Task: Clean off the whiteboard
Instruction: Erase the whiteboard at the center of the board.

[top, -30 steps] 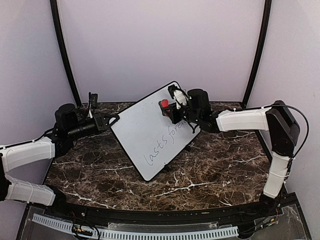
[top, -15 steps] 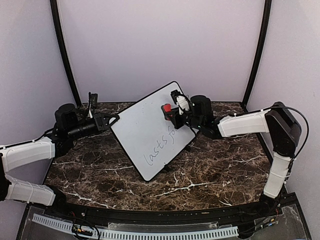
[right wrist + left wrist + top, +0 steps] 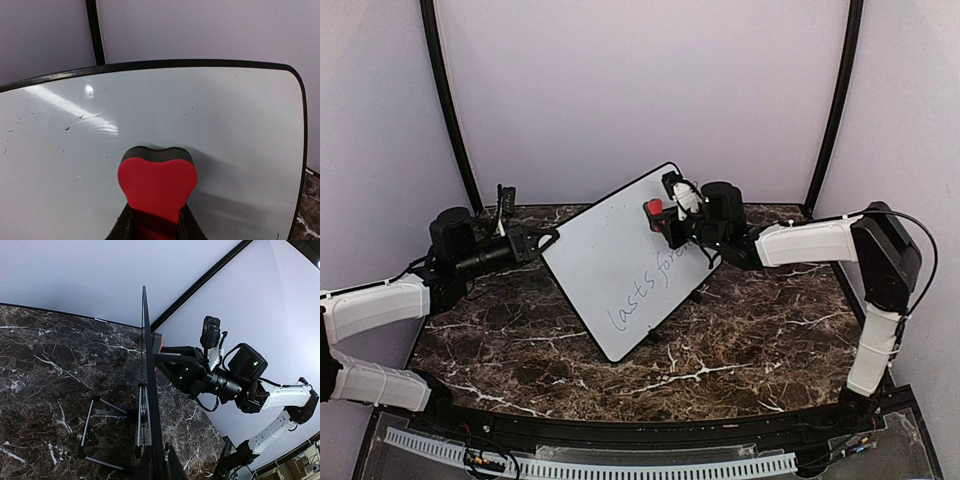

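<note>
The whiteboard [image 3: 610, 265] stands tilted on the marble table, with dark handwriting "lasts fore" [image 3: 645, 290] along its lower right side. My left gripper [image 3: 542, 243] is shut on the board's left edge; in the left wrist view the board [image 3: 146, 355] is edge-on between my fingers [image 3: 158, 465]. My right gripper [image 3: 665, 218] is shut on a red heart-shaped eraser [image 3: 653, 208]. The eraser's dark felt face [image 3: 157, 154] sits against the board's upper part [image 3: 215, 115]. The eraser [image 3: 157, 182] is at the bottom centre of the right wrist view, which shows only faint specks on the board.
A thin metal folding stand [image 3: 90, 426] props the board from behind. A small black camera [image 3: 506, 200] stands on my left wrist. Black frame posts [image 3: 450, 110] rise at both back corners. The table's front rim [image 3: 620, 425] lies near the arm bases.
My right gripper slid the eraser a little down the board, then back up to about where it started. The left gripper and the board have not moved.
</note>
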Action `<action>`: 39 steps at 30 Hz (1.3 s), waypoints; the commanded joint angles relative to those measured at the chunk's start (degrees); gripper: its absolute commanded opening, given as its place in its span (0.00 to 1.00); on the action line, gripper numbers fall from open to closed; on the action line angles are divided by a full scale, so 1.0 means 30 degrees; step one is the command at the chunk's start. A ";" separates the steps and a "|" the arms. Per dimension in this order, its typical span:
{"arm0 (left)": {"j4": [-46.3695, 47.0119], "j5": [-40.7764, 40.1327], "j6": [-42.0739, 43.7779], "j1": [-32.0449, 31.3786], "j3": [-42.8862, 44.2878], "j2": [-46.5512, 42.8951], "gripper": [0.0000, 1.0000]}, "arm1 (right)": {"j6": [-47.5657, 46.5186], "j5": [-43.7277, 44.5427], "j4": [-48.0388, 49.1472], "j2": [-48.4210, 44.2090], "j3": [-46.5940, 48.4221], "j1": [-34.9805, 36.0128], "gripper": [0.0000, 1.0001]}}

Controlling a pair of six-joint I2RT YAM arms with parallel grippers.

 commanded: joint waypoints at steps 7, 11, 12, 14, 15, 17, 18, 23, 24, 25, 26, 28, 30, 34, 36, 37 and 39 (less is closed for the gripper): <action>0.3176 0.2291 -0.0186 -0.0353 0.0273 -0.0937 0.00 | -0.0381 0.0322 -0.0053 0.0876 0.1696 -0.0283 0.19; 0.3234 0.2318 -0.0227 -0.0353 0.0298 -0.0922 0.00 | -0.0109 0.0321 0.0532 0.0392 -0.0017 -0.0290 0.18; 0.3238 0.2315 -0.0238 -0.0353 0.0299 -0.0922 0.00 | -0.0062 0.0650 0.0695 0.0292 -0.0463 -0.0284 0.18; 0.3241 0.2313 -0.0261 -0.0353 0.0299 -0.0922 0.00 | 0.0064 0.0893 0.0954 -0.0037 -0.1293 -0.0312 0.18; 0.3256 0.2313 -0.0257 -0.0353 0.0284 -0.0900 0.00 | 0.0088 0.0927 0.1110 -0.0153 -0.1659 -0.0312 0.18; 0.3291 0.2357 -0.0296 -0.0353 0.0271 -0.0871 0.00 | 0.0153 0.0904 0.1219 -0.0260 -0.2027 -0.0327 0.18; 0.3310 0.2364 -0.0322 -0.0353 0.0270 -0.0853 0.00 | 0.0154 0.0903 0.1191 -0.0276 -0.2087 -0.0340 0.18; 0.3416 0.2423 -0.0379 -0.0352 0.0242 -0.0722 0.00 | 0.0119 0.0528 0.0908 -0.0126 -0.1042 -0.0356 0.18; 0.3402 0.2392 -0.0359 -0.0352 0.0241 -0.0719 0.00 | 0.0135 0.0497 0.0830 -0.0069 -0.0704 -0.0343 0.18; 0.3370 0.2382 -0.0330 -0.0353 0.0255 -0.0717 0.00 | 0.0155 -0.0176 0.0746 -0.0010 -0.0193 -0.0320 0.18; 0.3350 0.2330 -0.0335 -0.0353 0.0244 -0.0732 0.00 | 0.0180 -0.0368 0.0641 0.0074 0.0204 -0.0276 0.18; 0.3317 0.2311 -0.0295 -0.0353 0.0241 -0.0744 0.00 | 0.0078 -0.0396 0.0356 0.0266 0.0932 -0.0134 0.18; 0.3288 0.2272 -0.0261 -0.0353 0.0240 -0.0746 0.00 | 0.0037 -0.0358 0.0198 0.0400 0.1416 -0.0001 0.18; 0.3249 0.2255 -0.0232 -0.0353 0.0268 -0.0746 0.00 | 0.0056 -0.0387 0.0182 0.0520 0.1581 0.0329 0.17; 0.3257 0.2254 -0.0253 -0.0353 0.0269 -0.0761 0.00 | 0.0078 -0.0345 0.0306 0.0488 0.1178 0.0564 0.18; 0.3250 0.2284 -0.0274 -0.0353 0.0284 -0.0768 0.00 | 0.0089 -0.0268 0.0414 0.0459 0.0833 0.0698 0.18; 0.3268 0.2284 -0.0280 -0.0353 0.0271 -0.0789 0.00 | 0.0264 -0.0115 0.0825 0.0335 -0.0113 0.0889 0.17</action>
